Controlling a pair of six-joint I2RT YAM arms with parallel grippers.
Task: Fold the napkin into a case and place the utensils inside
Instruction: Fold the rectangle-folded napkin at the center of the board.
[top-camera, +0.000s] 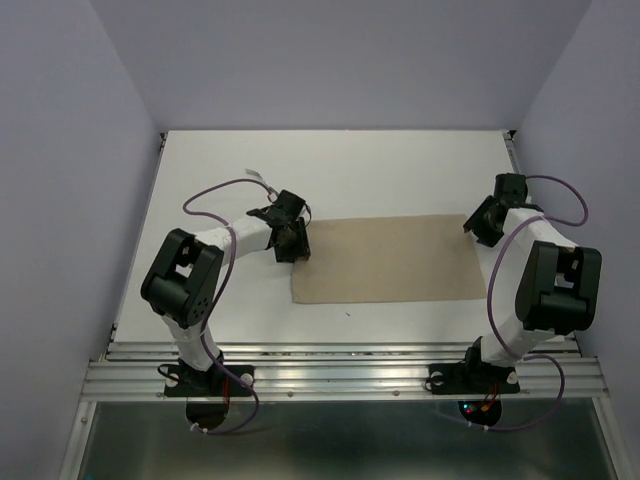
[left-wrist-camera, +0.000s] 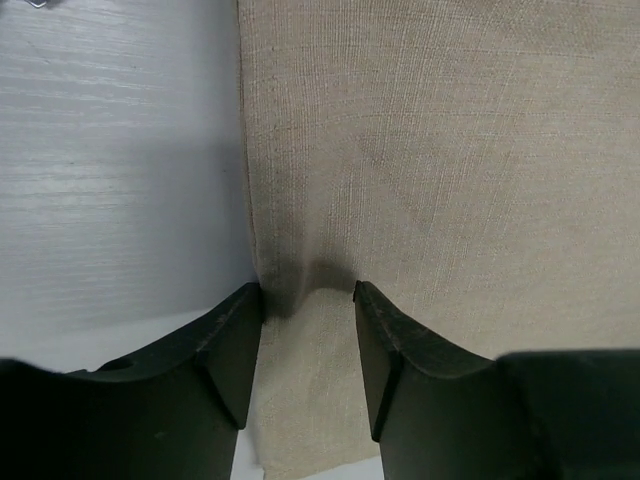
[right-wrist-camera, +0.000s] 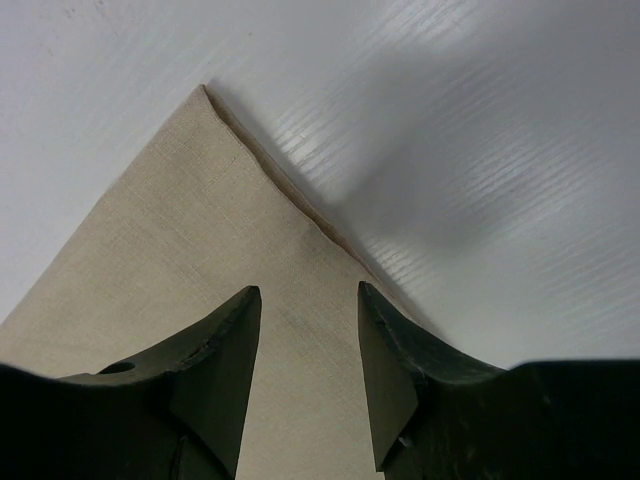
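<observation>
The beige napkin lies flat on the white table as a wide rectangle, and no case shape shows. My left gripper stands open at the napkin's left edge about midway along it. In the left wrist view its fingertips rest on the napkin, one at the hem, with slightly bunched cloth between them. My right gripper is at the far right corner. In the right wrist view this gripper is open just above the napkin, close to the hem. A utensil partly shows on the table behind my left gripper.
The white table extends beyond the cloth to the back wall, with lilac walls on three sides. Purple cables loop off both arms. A metal rail runs along the near edge by the arm bases.
</observation>
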